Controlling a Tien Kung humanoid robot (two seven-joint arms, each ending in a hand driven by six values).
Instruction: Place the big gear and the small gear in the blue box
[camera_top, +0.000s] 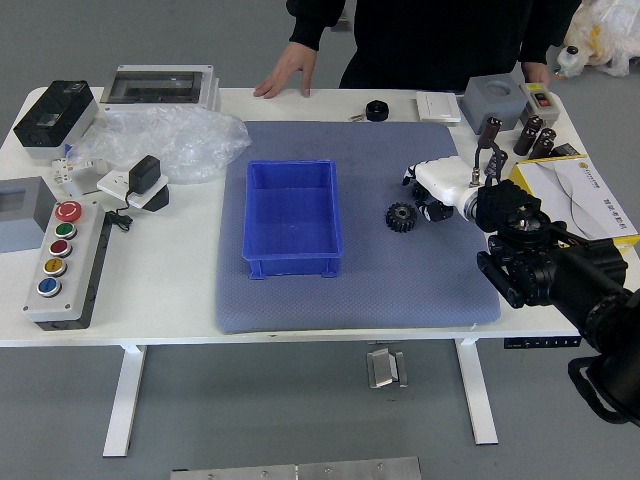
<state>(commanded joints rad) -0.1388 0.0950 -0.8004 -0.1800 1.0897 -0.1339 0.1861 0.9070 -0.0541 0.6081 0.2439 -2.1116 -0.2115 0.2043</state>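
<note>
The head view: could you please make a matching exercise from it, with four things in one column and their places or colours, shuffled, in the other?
Things:
1. Box
2. Big gear
3. Right hand
4. Button panel

Places or colours:
A. Black, on the mat, between two others in the first column
B. At the table's left side
C. Over the mat's right part
D. Blue

Right pairs: 1-D, 2-A, 3-C, 4-B
</note>
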